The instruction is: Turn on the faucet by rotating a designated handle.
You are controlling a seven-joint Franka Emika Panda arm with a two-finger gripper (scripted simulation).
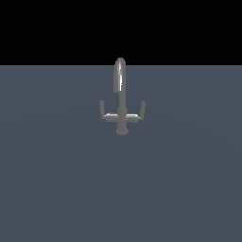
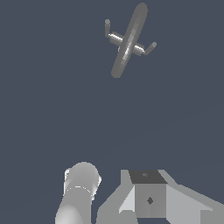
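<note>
Nearest the wrist camera, only parts of the arm (image 2: 78, 192) and its grey wrist housing (image 2: 148, 194) are seen; the claw's fingertips are not visible in either view, so whether the claw is open or closed cannot be told. No part of the arm appears in the exterior view. Beyond the arm, a bare stretch of the dark grey surface (image 1: 56, 189) is recorded, with nothing lying between the arm and the target. Farthest off, the faucet (image 1: 121, 101) stands upright on the surface, at roughly 12 o'clock from the middle of the exterior view. Its arched spout (image 1: 120, 75) rises from a round base; a crossbar carries two short lever rods, one at 9 o'clock of the stem (image 1: 101, 108) and one at 3 o'clock (image 1: 142, 108), both pointing upward. In the wrist view the faucet is seen from above, well apart from the arm. Judgement: the task is at its outset. No handle is touched; approach, contact with the designated lever and its rotation all remain to be done. Which lever is designated cannot be told.
</note>
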